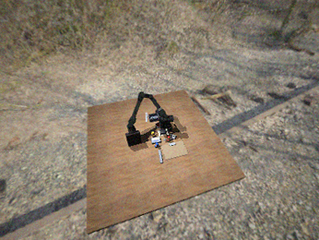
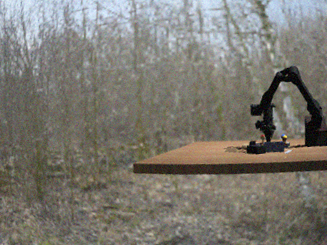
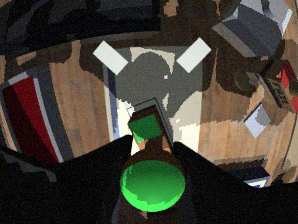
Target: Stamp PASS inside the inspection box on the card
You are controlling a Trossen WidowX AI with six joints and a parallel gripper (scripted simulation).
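Observation:
My gripper (image 3: 152,144) (image 1: 161,127) (image 2: 266,129) is shut on the green-knobbed stamp (image 3: 152,185) and holds it upright, low over the bench. Right under the stamp in the wrist view lies a white patch (image 3: 189,119) with a grey round shadow and two white tabs (image 3: 109,58). A red pad in a dark frame (image 3: 29,119) lies to the left of the stamp. The tan card (image 1: 176,151) lies on the wooden bench (image 1: 118,184) (image 2: 203,157) just in front of the gripper. I cannot tell whether the stamp face touches anything.
A grey box (image 3: 256,12) and a red-topped stamp (image 3: 280,83) lie to the right in the wrist view. A large dark tray (image 3: 100,3) (image 2: 264,147) lies beyond. The arm's black base (image 1: 133,139) (image 2: 316,136) stands to the left in the top view. Several small items crowd around the gripper.

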